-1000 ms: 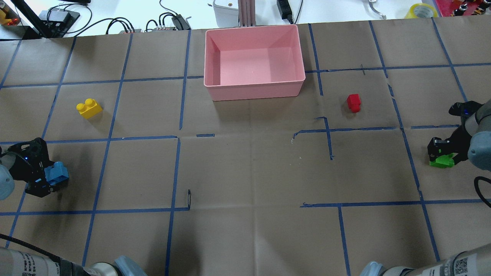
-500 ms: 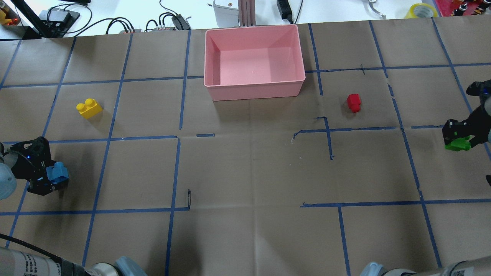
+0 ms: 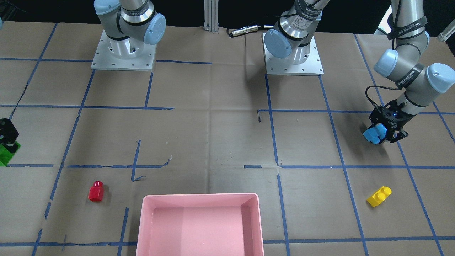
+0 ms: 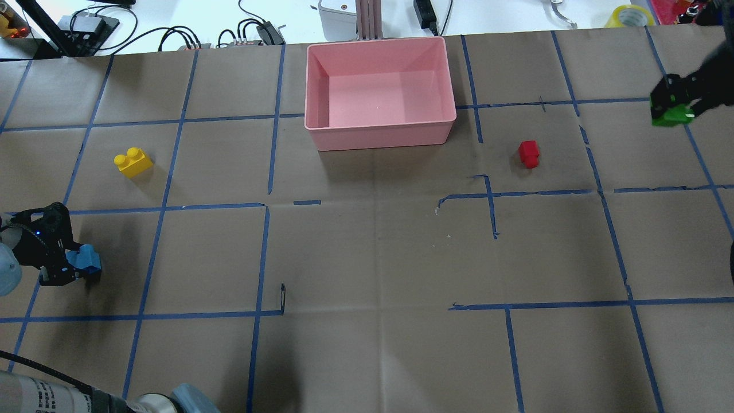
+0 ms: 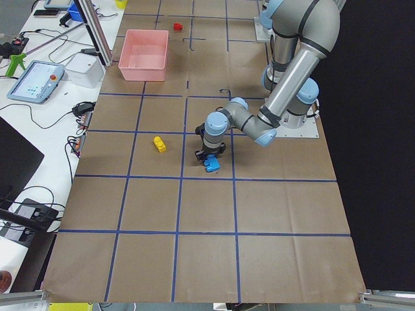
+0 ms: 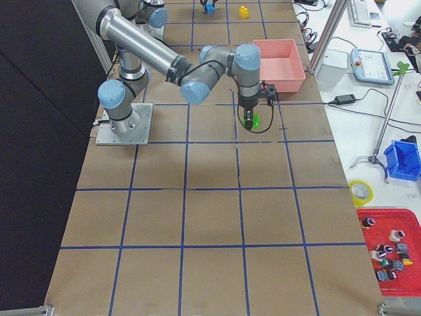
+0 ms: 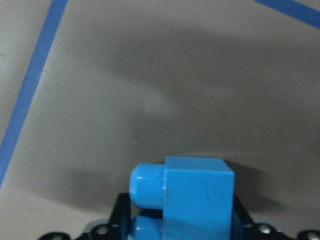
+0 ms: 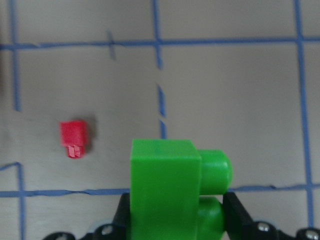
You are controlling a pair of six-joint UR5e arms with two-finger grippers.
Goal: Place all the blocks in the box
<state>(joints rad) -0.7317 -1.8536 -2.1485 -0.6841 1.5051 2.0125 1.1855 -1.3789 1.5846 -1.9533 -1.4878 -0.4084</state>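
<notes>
My left gripper (image 4: 73,265) is closing on the light-blue block (image 4: 86,258) low over the table at the near left; the block also shows in the front view (image 3: 374,134) and the left wrist view (image 7: 190,195). My right gripper (image 4: 674,108) is shut on the green block (image 4: 672,117) and holds it in the air at the far right, level with the pink box (image 4: 378,136). The green block shows in the lower middle of the right wrist view (image 8: 170,190). The red block (image 4: 528,154) lies right of the box. The yellow block (image 4: 133,162) lies far to the box's left. The box is empty.
The table is covered in brown paper with a blue tape grid. Cables, a grey device (image 4: 338,17) and a yellow tape roll (image 4: 631,14) lie beyond the far edge. The two arm bases (image 3: 122,53) stand at the robot's side of the table.
My right gripper has carried the green block up and toward the table's far side, from the right-middle to the far right. My left gripper with the light-blue block has barely shifted.
</notes>
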